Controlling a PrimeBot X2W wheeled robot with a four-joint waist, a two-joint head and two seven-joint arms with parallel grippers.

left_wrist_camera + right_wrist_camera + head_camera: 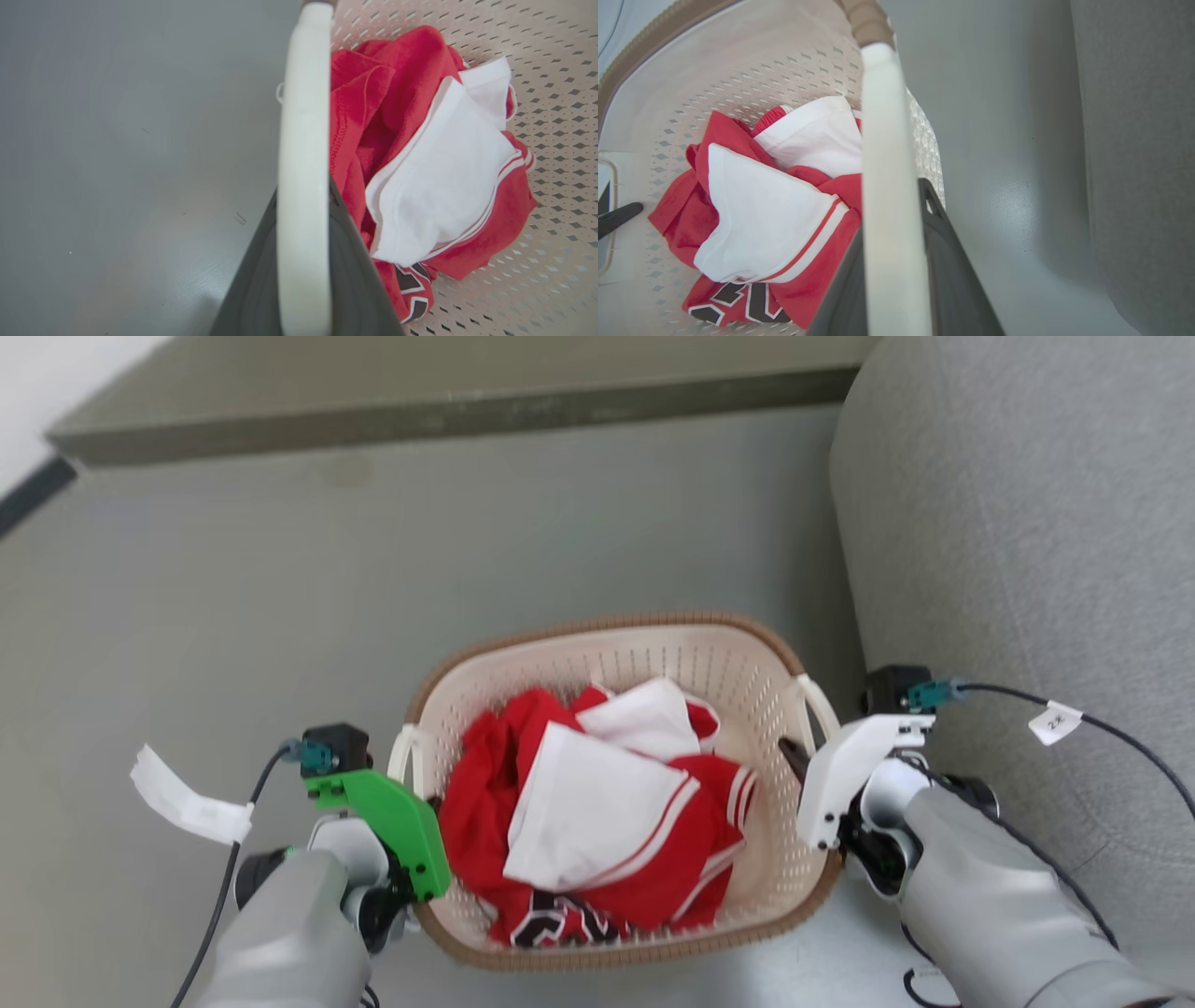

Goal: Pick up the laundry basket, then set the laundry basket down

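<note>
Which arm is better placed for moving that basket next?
Left, slightly. The left tool and right tool each straddle a basket handle, so both must work; but floor lies open beside the left, while a grey sofa is close beside the right.

Grey all round down here.
Bare grey floor runs back to an olive ledge beside a white wall; a grey upholstered couch crowds the right.

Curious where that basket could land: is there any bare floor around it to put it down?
Yes. The widest bare grey floor lies left of and beyond the laundry basket, up to the low ledge. To the right it is crowded: only a narrow strip of floor separates the basket from the grey couch.
</note>
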